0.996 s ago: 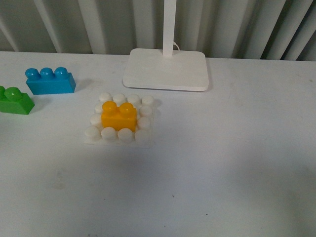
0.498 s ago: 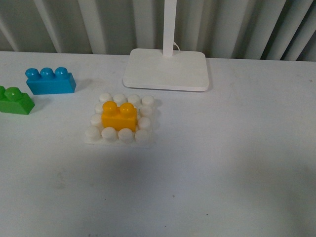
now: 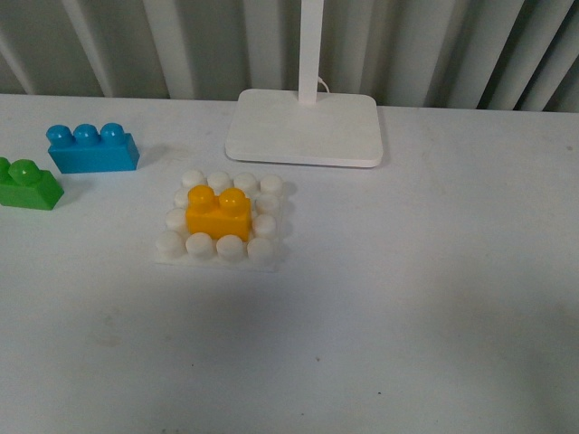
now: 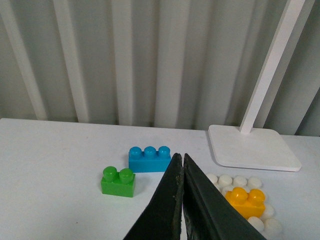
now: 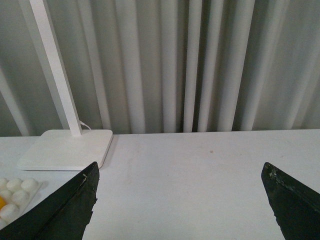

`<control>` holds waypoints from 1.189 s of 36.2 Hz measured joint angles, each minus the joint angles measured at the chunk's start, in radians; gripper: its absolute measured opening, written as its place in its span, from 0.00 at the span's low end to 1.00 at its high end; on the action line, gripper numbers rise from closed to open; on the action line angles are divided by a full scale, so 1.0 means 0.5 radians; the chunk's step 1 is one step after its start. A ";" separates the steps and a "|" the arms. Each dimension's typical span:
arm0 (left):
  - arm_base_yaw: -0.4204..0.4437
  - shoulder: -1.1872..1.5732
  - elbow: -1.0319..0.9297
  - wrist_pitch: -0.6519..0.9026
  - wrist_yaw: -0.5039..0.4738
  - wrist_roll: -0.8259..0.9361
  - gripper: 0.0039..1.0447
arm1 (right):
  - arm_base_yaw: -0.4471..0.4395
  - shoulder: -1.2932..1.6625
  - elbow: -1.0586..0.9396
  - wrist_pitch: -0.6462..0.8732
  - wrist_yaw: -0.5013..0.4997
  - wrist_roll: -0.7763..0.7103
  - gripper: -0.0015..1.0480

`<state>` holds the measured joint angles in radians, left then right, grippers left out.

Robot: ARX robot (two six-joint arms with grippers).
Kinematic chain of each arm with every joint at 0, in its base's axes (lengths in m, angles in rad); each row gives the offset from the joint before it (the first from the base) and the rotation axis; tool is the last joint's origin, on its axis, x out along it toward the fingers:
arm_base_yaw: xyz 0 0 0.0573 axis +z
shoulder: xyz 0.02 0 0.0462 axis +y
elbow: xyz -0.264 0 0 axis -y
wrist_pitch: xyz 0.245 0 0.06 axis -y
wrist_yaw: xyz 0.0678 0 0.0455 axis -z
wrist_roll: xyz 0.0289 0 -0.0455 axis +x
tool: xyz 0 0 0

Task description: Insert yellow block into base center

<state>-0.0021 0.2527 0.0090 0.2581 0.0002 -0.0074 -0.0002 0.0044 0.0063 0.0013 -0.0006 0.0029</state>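
Note:
The yellow block [image 3: 218, 212] sits upright on the middle studs of the white base [image 3: 221, 254], with white studs all round it. Neither gripper shows in the front view. In the left wrist view my left gripper [image 4: 180, 158] is shut and empty, held back from the bricks, with the yellow block [image 4: 245, 201] on the base [image 4: 233, 180] beside it. In the right wrist view my right gripper [image 5: 180, 169] is open wide and empty over bare table; a corner of the base [image 5: 15, 192] shows at the edge.
A blue three-stud brick [image 3: 91, 149] and a green two-stud brick [image 3: 27, 185] lie at the far left of the white table [image 3: 407, 298]. A white lamp stand [image 3: 306, 127] with a pole stands just behind the base. Grey curtains close off the back.

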 joint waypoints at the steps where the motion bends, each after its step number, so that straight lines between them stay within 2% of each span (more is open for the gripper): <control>1: 0.000 -0.018 0.000 -0.021 -0.001 0.000 0.04 | 0.000 0.000 -0.001 0.000 0.000 0.000 0.91; 12: 0.000 -0.168 0.001 -0.164 -0.001 0.000 0.04 | 0.000 0.000 0.000 0.000 0.000 0.000 0.91; 16: 0.000 -0.443 0.001 -0.493 -0.002 0.000 0.04 | 0.000 0.000 0.000 0.000 0.001 0.000 0.91; 32: 0.000 -0.496 0.001 -0.512 -0.001 0.000 0.04 | 0.000 0.000 0.000 0.000 -0.001 0.000 0.91; 36: 0.000 -0.496 0.001 -0.512 -0.001 0.000 0.17 | 0.000 -0.001 0.000 0.000 0.000 0.000 0.91; 43: 0.000 -0.496 0.001 -0.512 -0.001 0.000 0.55 | 0.000 -0.001 0.000 0.000 0.000 0.000 0.91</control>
<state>-0.0021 0.0048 0.0093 0.0021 -0.0002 -0.0074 -0.0002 0.0040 0.0063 0.0013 -0.0006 0.0029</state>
